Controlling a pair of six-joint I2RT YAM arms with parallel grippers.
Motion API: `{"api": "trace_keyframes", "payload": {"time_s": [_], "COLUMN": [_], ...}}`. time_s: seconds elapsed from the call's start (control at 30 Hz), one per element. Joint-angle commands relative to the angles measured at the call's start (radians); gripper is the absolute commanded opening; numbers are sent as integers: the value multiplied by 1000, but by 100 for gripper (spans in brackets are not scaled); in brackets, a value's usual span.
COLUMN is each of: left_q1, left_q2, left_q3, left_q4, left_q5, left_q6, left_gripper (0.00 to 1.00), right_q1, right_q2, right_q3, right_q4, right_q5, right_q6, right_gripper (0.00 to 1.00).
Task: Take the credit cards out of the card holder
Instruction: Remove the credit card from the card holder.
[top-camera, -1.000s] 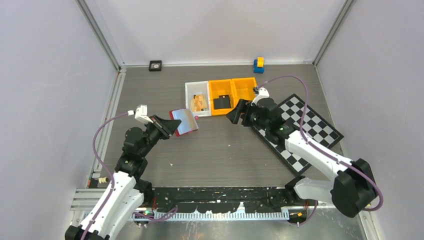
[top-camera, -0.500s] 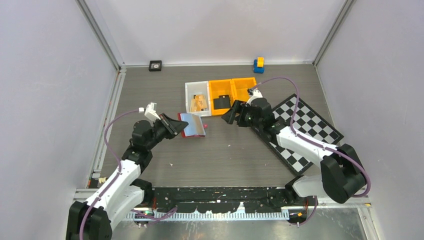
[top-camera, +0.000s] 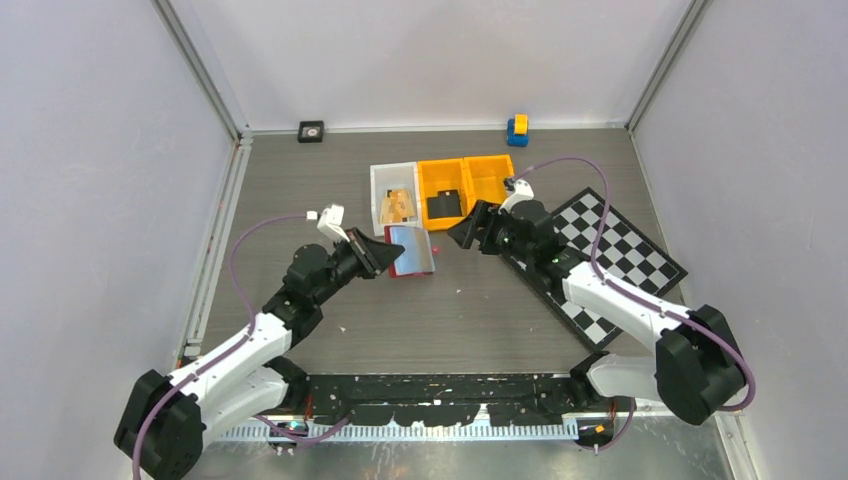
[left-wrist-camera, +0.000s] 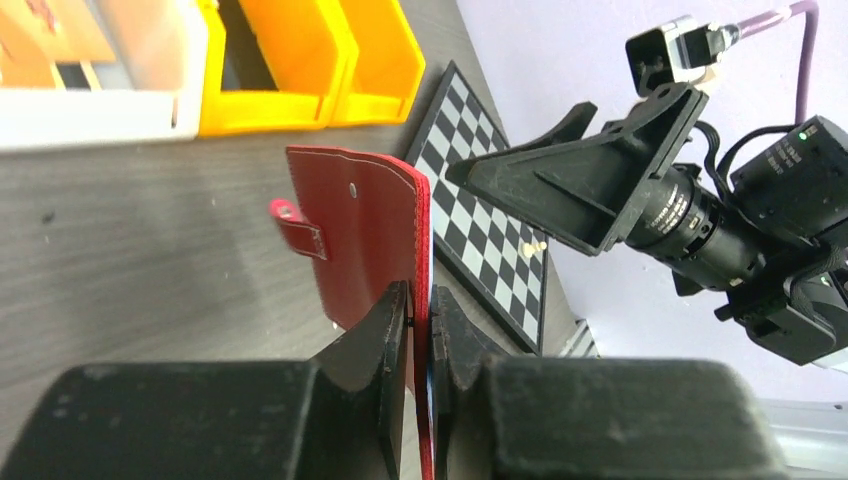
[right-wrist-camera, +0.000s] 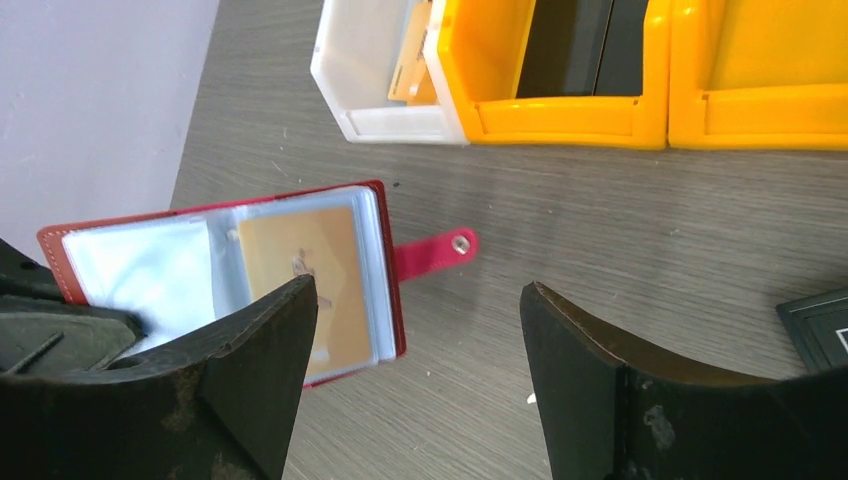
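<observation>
— Clamping what with the left gripper (left-wrist-camera: 418, 300)?
— Pinching the red stitched card holder (left-wrist-camera: 360, 230) by one edge, near the white bin (right-wrist-camera: 365, 95); showing glossy sleeves and a tan credit card (right-wrist-camera: 300, 250).
— And the right gripper (right-wrist-camera: 418, 290)?
— Spread wide, holding nothing.

Matt red leather-look with stitched edge on the card holder (left-wrist-camera: 360, 240), glossy clear plastic for its sleeves (right-wrist-camera: 140, 265). Smooth shiny plastic on the yellow bins (right-wrist-camera: 560, 120); matt grey wood grain across the counter (right-wrist-camera: 620, 230). Scuffed matt black plastic on the fingers (right-wrist-camera: 590, 380).
</observation>
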Motion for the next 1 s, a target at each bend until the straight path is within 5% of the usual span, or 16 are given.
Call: {"api": "trace_keyframes", "payload": {"time_s": [0.0, 0.2, 0.73, 0.97], "left_q1": [-2, -2, -4, -4], "left_q2": [-2, -71, -72, -32], "left_q3": [73, -3, -85, -124], "left_q4": [109, 199, 308, 393], "left_q5": [26, 76, 154, 160], "left_q6": [109, 85, 119, 180], "left_gripper": [0, 0, 0, 0], "right_q1": [5, 4, 12, -4], "right_q2": [-45, 48, 158, 43], "right_q3": [-32, -32, -7, -57], "right_q4": [113, 303, 458, 345], "right_q5": [70, 11, -234, -257], "right_q6": [1, 113, 232, 129], "right_gripper": [79, 78, 78, 80]}}
